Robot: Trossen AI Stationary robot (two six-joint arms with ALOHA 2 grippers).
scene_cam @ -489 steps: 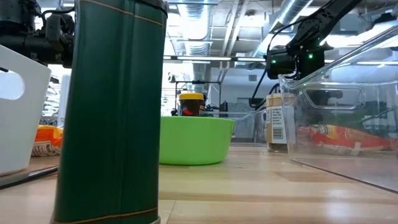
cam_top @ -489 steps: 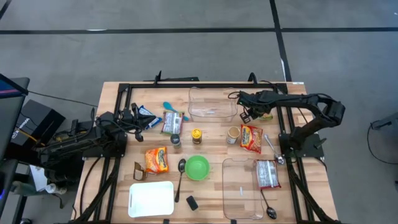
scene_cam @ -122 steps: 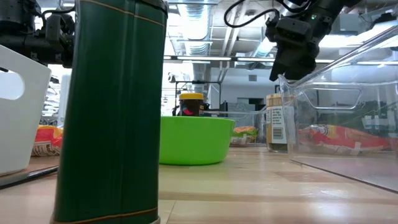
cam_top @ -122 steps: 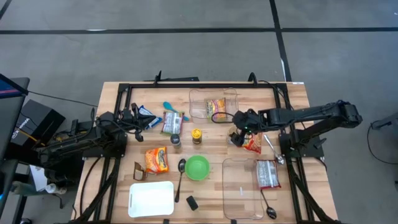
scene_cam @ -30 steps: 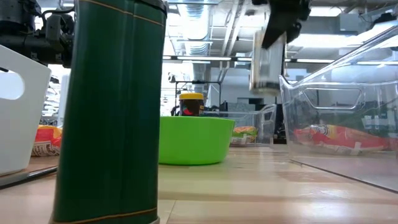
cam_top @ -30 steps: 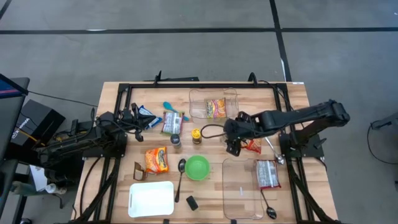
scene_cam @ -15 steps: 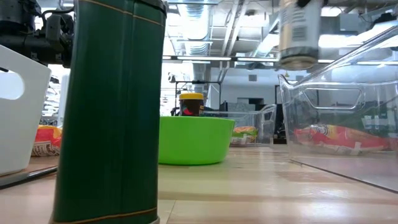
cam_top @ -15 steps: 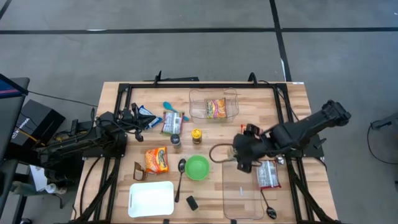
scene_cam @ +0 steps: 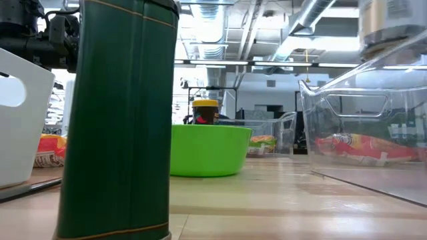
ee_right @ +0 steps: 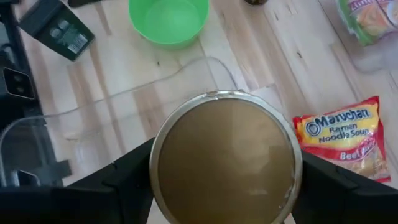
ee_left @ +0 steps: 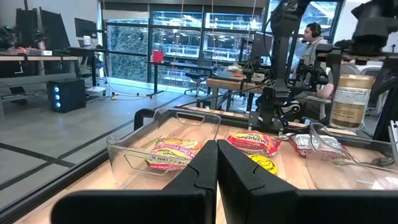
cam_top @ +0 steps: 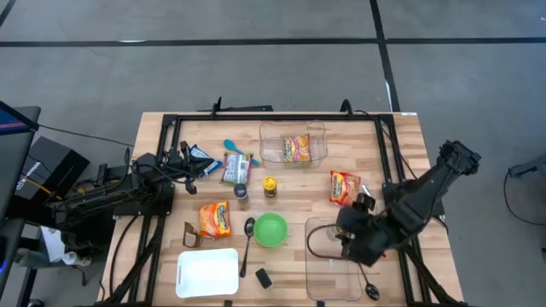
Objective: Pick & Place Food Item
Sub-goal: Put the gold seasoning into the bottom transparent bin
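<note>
Clear plastic marks the near bin (cam_top: 328, 260), and from above the right gripper (cam_top: 354, 241) hangs over it. Level with the table, the jar (scene_cam: 389, 25) floats above that bin's rim, off the wood. The left gripper (ee_left: 215, 163) sits at the table's left edge, its 2 fingers pressed together, empty. In the right wrist view, spread fingers (ee_right: 134, 171) clamp the jar's round body.
</note>
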